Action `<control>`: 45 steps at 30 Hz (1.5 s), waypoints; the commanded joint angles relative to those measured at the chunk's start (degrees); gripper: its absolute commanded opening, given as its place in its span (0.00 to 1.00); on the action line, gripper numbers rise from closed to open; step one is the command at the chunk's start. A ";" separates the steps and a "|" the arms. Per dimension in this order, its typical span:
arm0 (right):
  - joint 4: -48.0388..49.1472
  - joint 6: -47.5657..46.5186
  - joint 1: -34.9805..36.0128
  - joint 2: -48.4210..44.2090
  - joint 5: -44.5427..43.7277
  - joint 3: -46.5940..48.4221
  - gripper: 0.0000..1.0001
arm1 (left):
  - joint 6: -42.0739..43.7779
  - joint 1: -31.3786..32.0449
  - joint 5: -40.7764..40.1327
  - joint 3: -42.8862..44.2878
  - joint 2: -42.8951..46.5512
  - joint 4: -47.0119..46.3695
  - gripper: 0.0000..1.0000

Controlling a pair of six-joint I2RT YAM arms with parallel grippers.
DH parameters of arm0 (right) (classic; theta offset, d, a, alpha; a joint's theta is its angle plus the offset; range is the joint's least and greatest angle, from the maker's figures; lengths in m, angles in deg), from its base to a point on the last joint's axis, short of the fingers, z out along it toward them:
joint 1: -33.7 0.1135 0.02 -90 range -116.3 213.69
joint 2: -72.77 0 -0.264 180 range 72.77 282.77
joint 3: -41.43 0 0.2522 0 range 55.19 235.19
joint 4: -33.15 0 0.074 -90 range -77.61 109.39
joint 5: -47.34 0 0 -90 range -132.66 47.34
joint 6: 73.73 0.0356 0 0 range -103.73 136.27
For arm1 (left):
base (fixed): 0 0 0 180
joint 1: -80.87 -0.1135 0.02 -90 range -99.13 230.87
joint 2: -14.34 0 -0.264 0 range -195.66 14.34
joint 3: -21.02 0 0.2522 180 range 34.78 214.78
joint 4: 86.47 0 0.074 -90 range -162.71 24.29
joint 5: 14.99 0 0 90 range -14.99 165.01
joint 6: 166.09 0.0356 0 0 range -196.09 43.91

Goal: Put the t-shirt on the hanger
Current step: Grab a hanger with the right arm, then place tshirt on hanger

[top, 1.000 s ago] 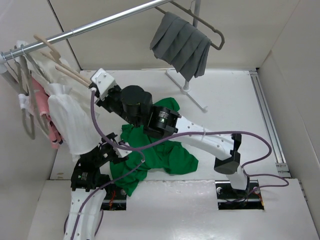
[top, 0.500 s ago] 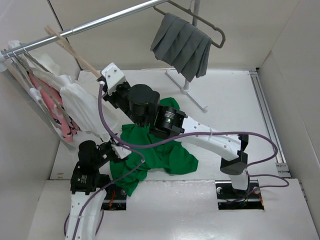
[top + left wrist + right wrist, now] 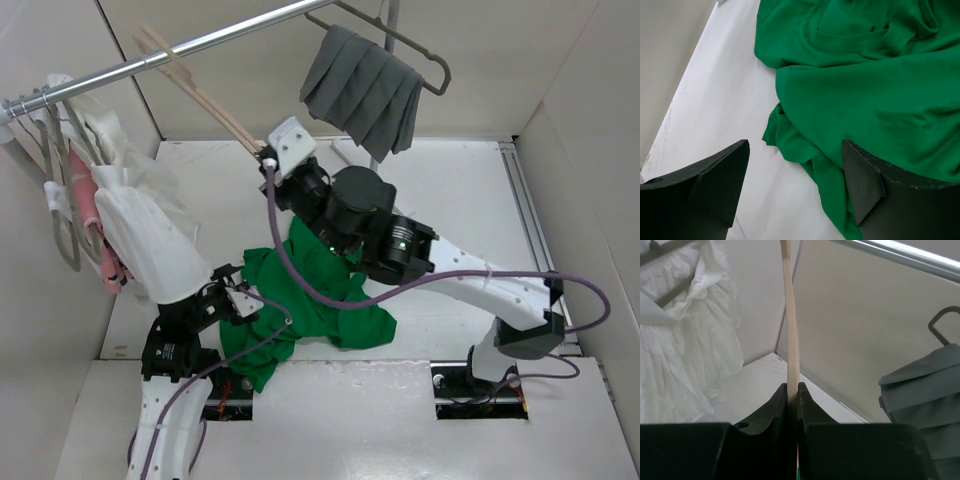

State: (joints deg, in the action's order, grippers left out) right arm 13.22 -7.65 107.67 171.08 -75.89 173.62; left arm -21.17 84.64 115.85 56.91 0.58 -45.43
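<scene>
Right jaws pinch the hanger (image 3: 791, 340); left jaws spread over t-shirt (image 3: 865, 100).

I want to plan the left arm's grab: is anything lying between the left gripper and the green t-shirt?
Nothing visible does. The left gripper is open over the white table, and the crumpled edge of the green t-shirt lies directly below and ahead of it, with no other thing in that gap.

Matt green cloth t-shirt (image 3: 865, 90), smooth pale wooden hanger (image 3: 791, 340), glossy metal rail (image 3: 230, 35).
</scene>
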 commanded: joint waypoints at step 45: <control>-14.65 10.21 -28.44 -48.56 51.42 -74.57 0.00 | -9.48 5.38 30.60 21.28 -44.16 -28.52 0.76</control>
State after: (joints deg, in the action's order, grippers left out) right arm 0.17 4.17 80.81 123.47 -27.85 100.68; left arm -31.36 91.41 138.99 75.06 -44.95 -75.11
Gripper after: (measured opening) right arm 0.122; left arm 0.765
